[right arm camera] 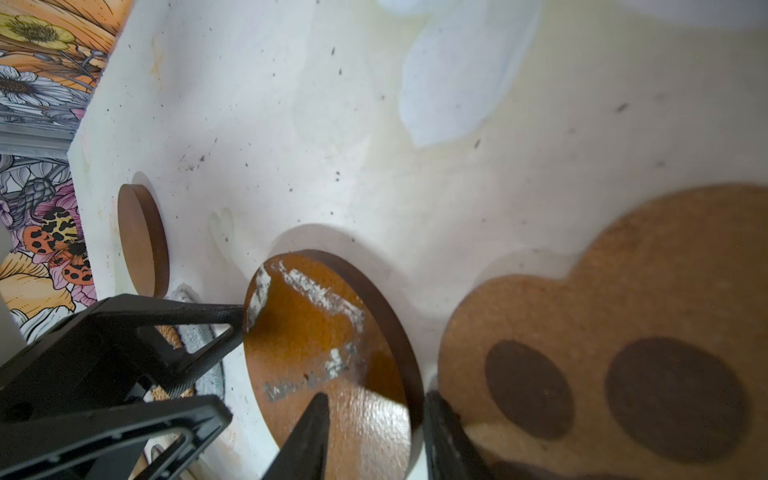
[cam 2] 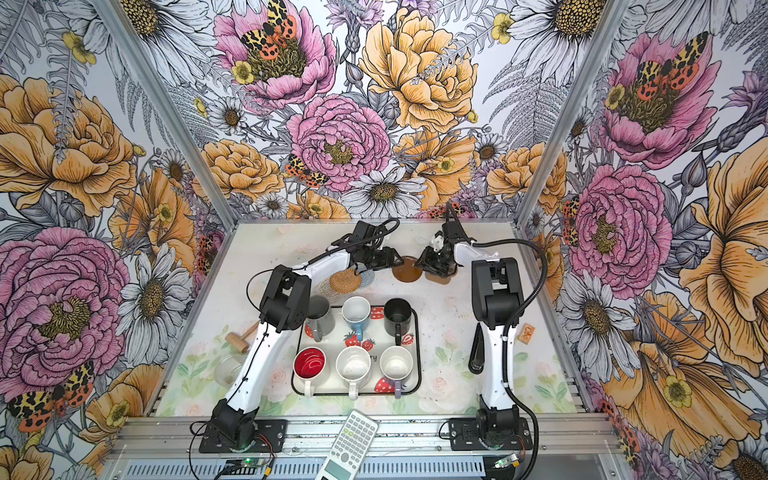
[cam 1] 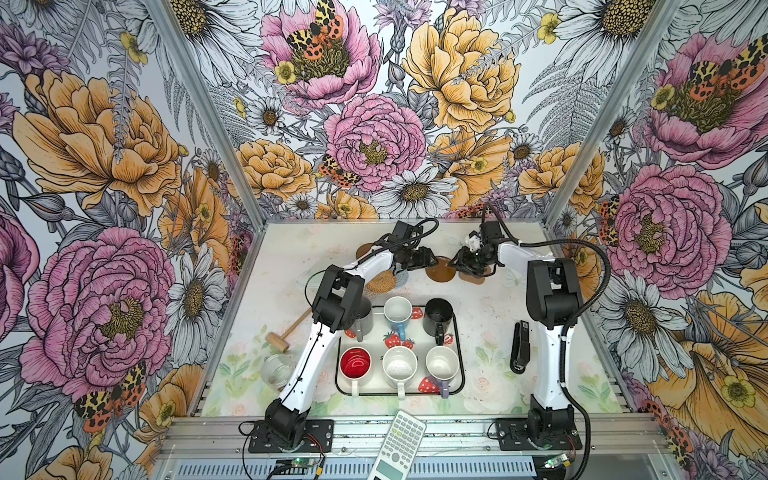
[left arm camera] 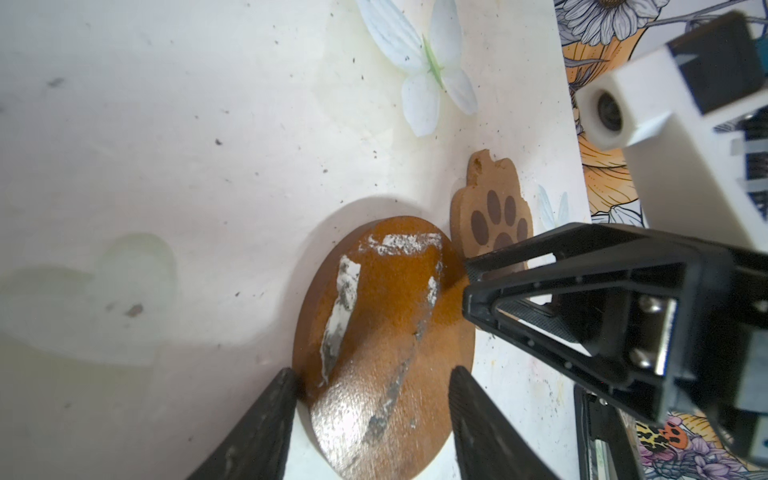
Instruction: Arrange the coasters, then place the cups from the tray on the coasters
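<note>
My right gripper pinches the rim of the brown disc coaster, which sits tilted beyond the tray, just beside the paw coaster. The jaws of my left gripper straddle its opposite edge; whether they clamp it I cannot tell.

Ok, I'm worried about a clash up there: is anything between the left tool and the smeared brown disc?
Nothing visible does: the brown disc sits between the fingers of the left tool. The right tool meets the same disc from the opposite side, with the paw coaster beside it. Whether either grips it is unclear.
</note>
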Available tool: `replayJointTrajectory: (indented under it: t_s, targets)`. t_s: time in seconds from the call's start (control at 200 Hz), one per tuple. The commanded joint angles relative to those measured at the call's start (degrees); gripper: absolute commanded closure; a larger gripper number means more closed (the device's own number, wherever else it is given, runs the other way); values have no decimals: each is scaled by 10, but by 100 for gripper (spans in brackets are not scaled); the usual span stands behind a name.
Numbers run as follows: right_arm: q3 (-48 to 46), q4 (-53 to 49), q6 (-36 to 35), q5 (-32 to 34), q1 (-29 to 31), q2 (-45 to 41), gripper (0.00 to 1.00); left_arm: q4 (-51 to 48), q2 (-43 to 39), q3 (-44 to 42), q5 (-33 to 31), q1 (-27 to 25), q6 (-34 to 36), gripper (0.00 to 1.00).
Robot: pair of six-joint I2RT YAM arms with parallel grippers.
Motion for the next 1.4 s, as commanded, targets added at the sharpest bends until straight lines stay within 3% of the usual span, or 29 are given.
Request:
replayJointTrajectory:
  t_s: [0.0,0.801,1.396]
  targets:
    - [-22,-24,-13,24,-9,4,59,-31,33,5,14,-17,-15,39]
    - [-29,-24,-10,-4,-27,-53,53,-31,26,16,3,-6,-17,39]
    - [-87,-23,-23,-20,-69,-164,51,-30,29,21,7,-22,-22,39]
